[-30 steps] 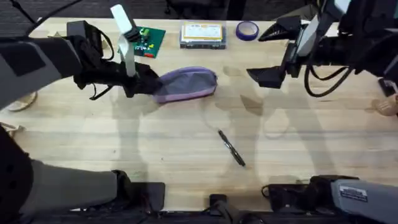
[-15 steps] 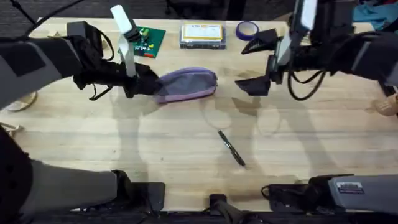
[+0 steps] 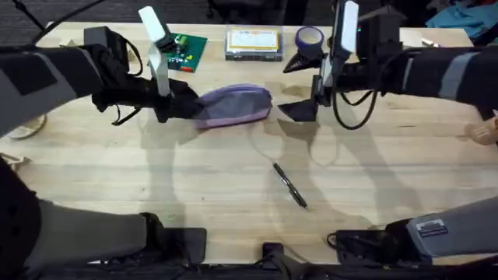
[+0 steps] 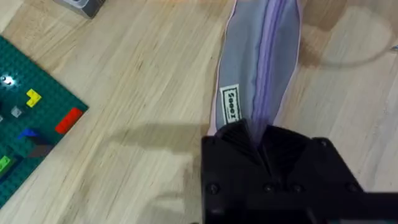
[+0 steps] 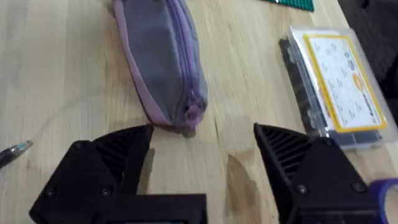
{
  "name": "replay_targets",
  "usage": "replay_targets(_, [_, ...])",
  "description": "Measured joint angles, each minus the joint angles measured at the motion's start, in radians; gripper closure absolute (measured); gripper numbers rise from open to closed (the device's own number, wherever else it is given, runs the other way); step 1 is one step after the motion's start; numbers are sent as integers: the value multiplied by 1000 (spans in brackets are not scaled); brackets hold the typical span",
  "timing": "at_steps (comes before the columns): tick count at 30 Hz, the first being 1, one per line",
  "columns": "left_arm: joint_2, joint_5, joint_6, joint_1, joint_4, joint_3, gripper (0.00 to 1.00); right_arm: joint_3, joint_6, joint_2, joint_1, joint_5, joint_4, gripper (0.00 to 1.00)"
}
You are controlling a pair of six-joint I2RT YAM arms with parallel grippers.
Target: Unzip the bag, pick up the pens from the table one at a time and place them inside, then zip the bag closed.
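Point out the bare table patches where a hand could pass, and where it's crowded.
Bare: the table between the bag and the pen, and right of the pen. Crowded: the far edge, with the green board, clear box, tape roll and right gripper.

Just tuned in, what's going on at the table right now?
The left gripper is clamped on one end of the purple bag, pinning it to the table. The right gripper hangs open near the bag's other end, by the zip pull. The zip looks closed. The pen lies on the table nearer the arms' bases.
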Motion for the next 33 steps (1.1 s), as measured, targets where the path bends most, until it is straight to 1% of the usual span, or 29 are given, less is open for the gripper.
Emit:
replay_targets(4, [0, 0, 0, 0, 0, 0, 958, 0, 0, 21, 29, 0, 30, 65])
replay_targets(7, [0, 0, 0, 0, 0, 0, 958, 0, 0, 42, 46, 0, 54, 68])
replay_targets(9, [0, 0, 0, 0, 0, 0, 958, 0, 0, 51, 52, 0, 68, 71])
replay_targets(12, [0, 0, 0, 0, 0, 0, 958, 0, 0, 63, 58, 0, 87, 101])
replay_targets(14, [0, 0, 0, 0, 0, 0, 958, 0, 0, 70, 61, 0, 94, 137])
replay_targets(19, [0, 0, 0, 0, 0, 0, 958, 0, 0, 91, 67, 0, 113, 175])
replay_targets(21, [0, 0, 0, 0, 0, 0, 958, 0, 0, 101, 71, 0, 118, 246])
replay_targets(24, [0, 0, 0, 0, 0, 0, 958, 0, 0, 111, 76, 0, 118, 454])
replay_targets(26, [0, 0, 0, 0, 0, 0, 958, 0, 0, 111, 77, 0, 119, 551])
replay_targets(27, [0, 0, 0, 0, 0, 0, 958, 0, 0, 111, 78, 0, 118, 695])
replay_targets(30, [0, 0, 0, 0, 0, 0, 958, 0, 0, 111, 78, 0, 116, 796])
replay_targets(33, [0, 0, 0, 0, 0, 0, 958, 0, 0, 111, 78, -1, 115, 850])
